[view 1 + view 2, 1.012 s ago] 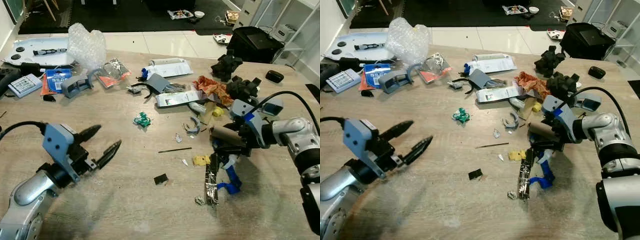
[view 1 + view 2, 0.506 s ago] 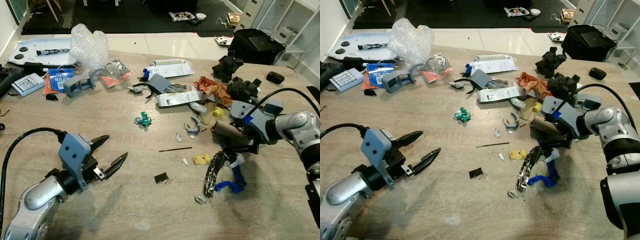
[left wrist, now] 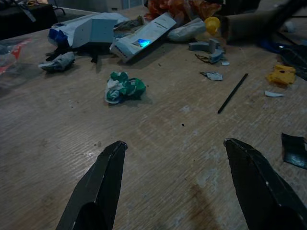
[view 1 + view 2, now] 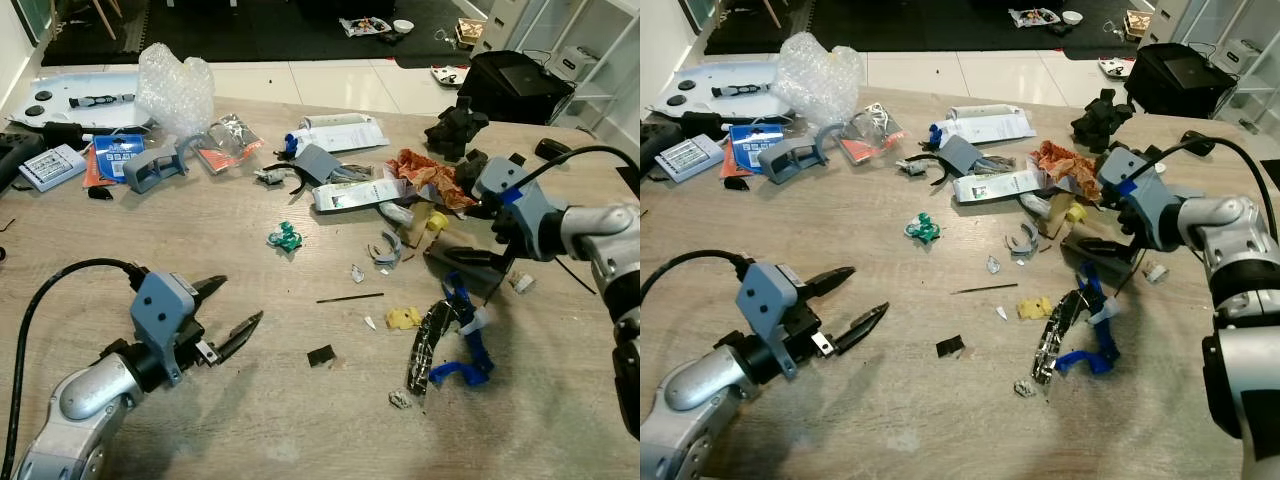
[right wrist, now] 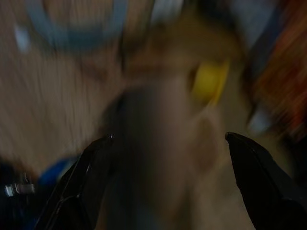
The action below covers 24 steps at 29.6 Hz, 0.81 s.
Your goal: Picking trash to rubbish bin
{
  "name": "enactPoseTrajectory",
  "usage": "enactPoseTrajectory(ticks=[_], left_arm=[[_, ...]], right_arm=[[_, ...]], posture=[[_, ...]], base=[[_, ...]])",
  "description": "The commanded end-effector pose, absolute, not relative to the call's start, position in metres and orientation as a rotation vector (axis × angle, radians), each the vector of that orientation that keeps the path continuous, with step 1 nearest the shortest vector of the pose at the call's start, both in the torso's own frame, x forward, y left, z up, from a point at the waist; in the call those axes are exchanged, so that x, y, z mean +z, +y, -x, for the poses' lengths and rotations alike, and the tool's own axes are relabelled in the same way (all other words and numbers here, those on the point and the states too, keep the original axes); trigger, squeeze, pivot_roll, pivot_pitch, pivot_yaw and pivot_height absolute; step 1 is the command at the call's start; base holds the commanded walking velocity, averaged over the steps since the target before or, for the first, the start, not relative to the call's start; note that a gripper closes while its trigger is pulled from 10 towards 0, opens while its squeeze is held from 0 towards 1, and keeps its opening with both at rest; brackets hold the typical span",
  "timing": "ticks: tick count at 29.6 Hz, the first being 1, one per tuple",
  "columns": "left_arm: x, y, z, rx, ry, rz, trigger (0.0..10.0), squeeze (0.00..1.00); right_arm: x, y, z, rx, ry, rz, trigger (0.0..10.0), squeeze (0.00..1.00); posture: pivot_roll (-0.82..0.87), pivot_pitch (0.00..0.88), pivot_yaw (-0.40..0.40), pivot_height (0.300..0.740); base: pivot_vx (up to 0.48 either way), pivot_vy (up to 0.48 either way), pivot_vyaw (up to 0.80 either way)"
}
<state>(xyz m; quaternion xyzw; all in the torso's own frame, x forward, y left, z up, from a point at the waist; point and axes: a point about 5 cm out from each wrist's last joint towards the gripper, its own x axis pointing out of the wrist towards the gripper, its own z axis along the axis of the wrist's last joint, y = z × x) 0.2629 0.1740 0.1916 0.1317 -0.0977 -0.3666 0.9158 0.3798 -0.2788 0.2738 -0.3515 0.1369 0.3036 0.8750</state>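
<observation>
Right end effector (image 4: 478, 270) hovered with fingers apart over the brown cardboard tube (image 4: 458, 262) on the counter (image 4: 250, 420), in the clutter beside the yellow cap (image 4: 436, 223) and above the blue strap (image 4: 468, 340). I judged the tube light, hollow and easily crushed, best pinched across its middle with moderate force. Its long axis lay roughly across the counter, one end toward the grey clip (image 4: 385, 250), the other under my fingers. My wrist view was blurred. Left end effector (image 4: 222, 312) hung spread above bare counter, holding nothing, near the black scrap (image 4: 321, 356).
</observation>
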Motion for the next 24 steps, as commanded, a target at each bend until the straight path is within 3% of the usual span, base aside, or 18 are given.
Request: enactPoseTrajectory(ticks=[1,12,14,17,24], left_arm=[[0.188,0.17,-0.258,-0.77,-0.198,-0.276,10.0,0.0],[0.186,0.168,-0.256,-0.805,-0.185,-0.29,10.0,0.0],[0.185,0.168,-0.257,-0.811,-0.181,-0.296,10.0,0.0],[0.185,0.167,-0.259,-0.817,-0.181,-0.299,10.0,0.0],[0.184,0.161,-0.265,-0.848,-0.191,-0.308,10.0,0.0]], right_arm=[[0.256,-0.286,-0.376,0.626,0.376,0.727,10.0,0.0],[0.232,-0.296,-0.368,0.647,0.549,0.691,10.0,0.0],[0.228,-0.3,-0.366,0.635,0.588,0.696,0.0,0.0],[0.227,-0.303,-0.364,0.629,0.608,0.674,0.0,0.0],[0.246,-0.293,-0.368,0.694,0.447,0.477,0.0,0.0]], posture=[[-0.1,0.386,-0.046,0.74],[-0.1,0.385,-0.046,0.74],[-0.11,0.382,-0.046,0.74],[-0.11,0.373,-0.044,0.74],[-0.13,0.333,-0.034,0.74]], base=[[0.0,0.0,0.0],[0.0,0.0,0.0],[0.0,0.0,0.0],[0.0,0.0,0.0],[0.0,0.0,0.0]])
